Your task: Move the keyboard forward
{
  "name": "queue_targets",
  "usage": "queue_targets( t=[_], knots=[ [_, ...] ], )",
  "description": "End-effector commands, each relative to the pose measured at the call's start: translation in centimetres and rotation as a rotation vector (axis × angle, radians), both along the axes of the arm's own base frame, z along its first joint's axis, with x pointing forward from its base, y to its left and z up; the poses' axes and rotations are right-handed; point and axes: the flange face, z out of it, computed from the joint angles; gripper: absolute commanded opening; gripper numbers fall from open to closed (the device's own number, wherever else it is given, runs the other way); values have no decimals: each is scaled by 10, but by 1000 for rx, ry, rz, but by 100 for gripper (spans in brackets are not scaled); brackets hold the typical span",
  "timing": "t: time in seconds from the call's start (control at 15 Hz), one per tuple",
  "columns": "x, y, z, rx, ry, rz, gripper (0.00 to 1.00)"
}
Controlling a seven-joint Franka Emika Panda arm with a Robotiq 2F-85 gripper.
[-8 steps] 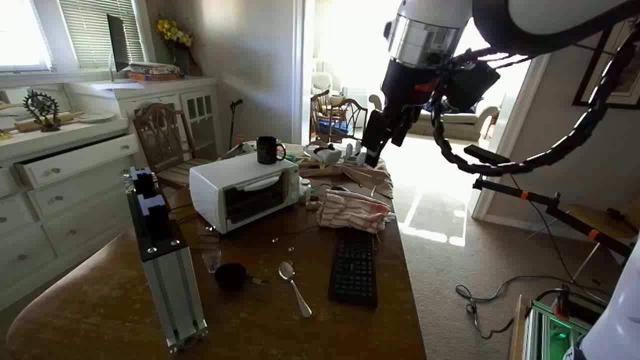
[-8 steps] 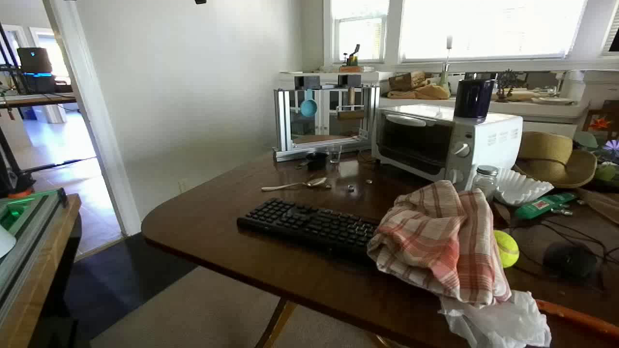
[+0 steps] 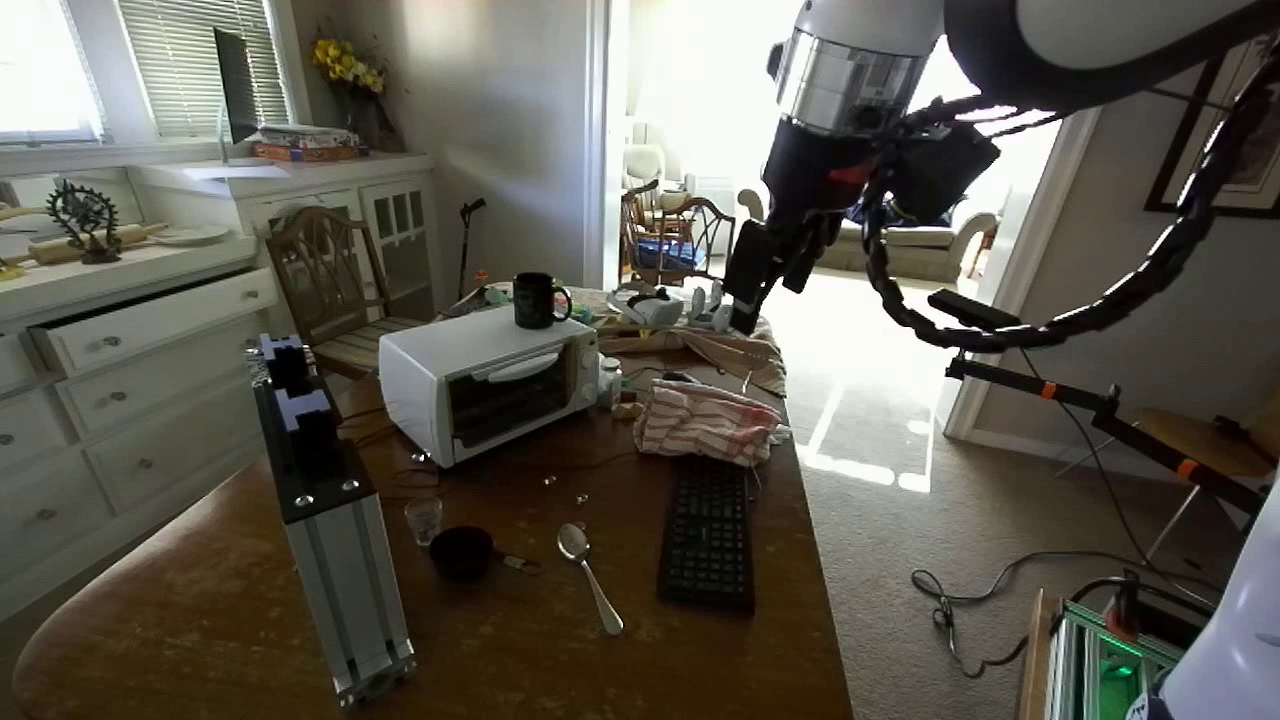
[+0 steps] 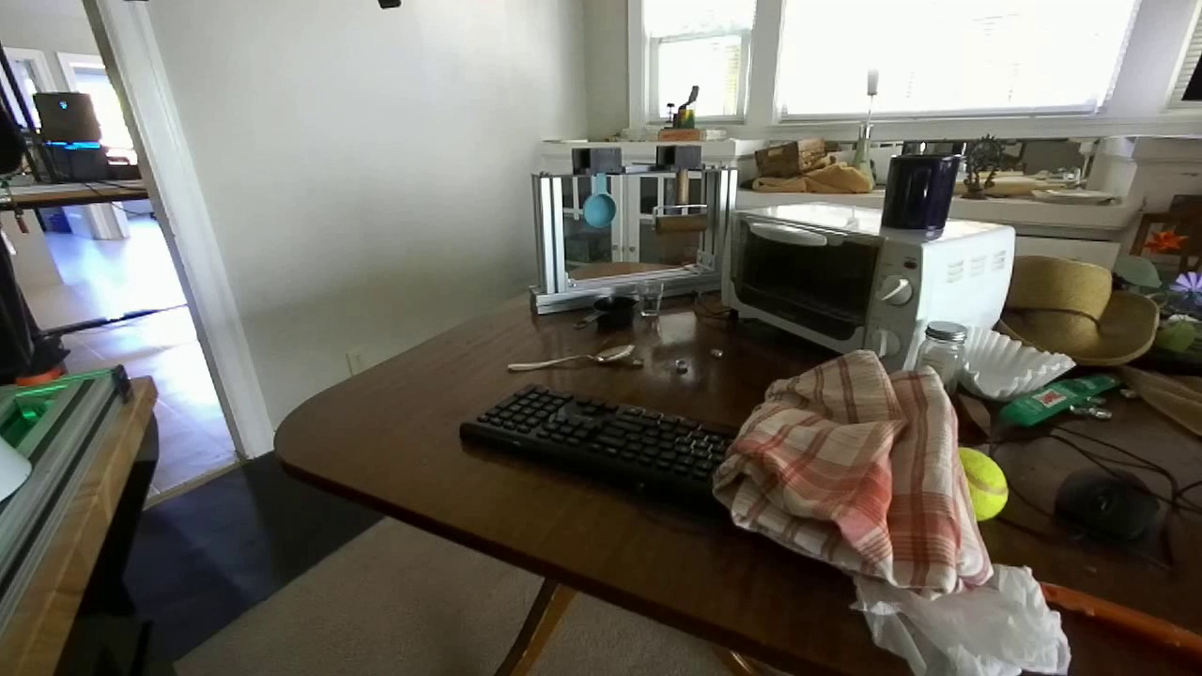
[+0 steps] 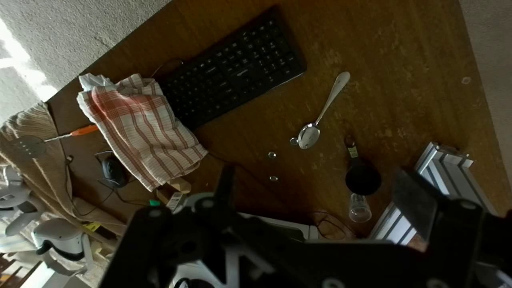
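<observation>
The Robotiq gripper [image 5: 316,180] is hanging, jaws standing wide apart, above the wooden table [image 5: 384,84], where the computer keyboard [image 5: 236,70] is lying near the silver spoon [image 5: 310,135], one end meeting the striped dish towel [image 5: 140,126].

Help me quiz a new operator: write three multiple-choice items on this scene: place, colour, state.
1. What lies between the keyboard and the black measuring cup?
A. mug
B. straw hat
C. spoon

2. What colour is the ball?
A. blue
B. yellow-green
C. white

3. How is the pincer?
A. open
B. shut on the spoon
C. shut on the keyboard

C: both flank it in an exterior view.
B: an exterior view shows its yellow-green surface.
A: the wrist view shows it spread wide.
</observation>
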Motion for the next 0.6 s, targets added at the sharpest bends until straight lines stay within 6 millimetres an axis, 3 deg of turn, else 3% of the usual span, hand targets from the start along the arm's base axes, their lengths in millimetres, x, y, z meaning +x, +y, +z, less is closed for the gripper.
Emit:
queue_targets(
  t=[0.0, 0.2, 0.53],
  knots=[
    [0, 0, 0, 0, 1, 0, 100],
    [1, -19, -24, 102, 91, 106, 100],
    [-3, -91, -85, 204, 235, 248, 100]
  ],
)
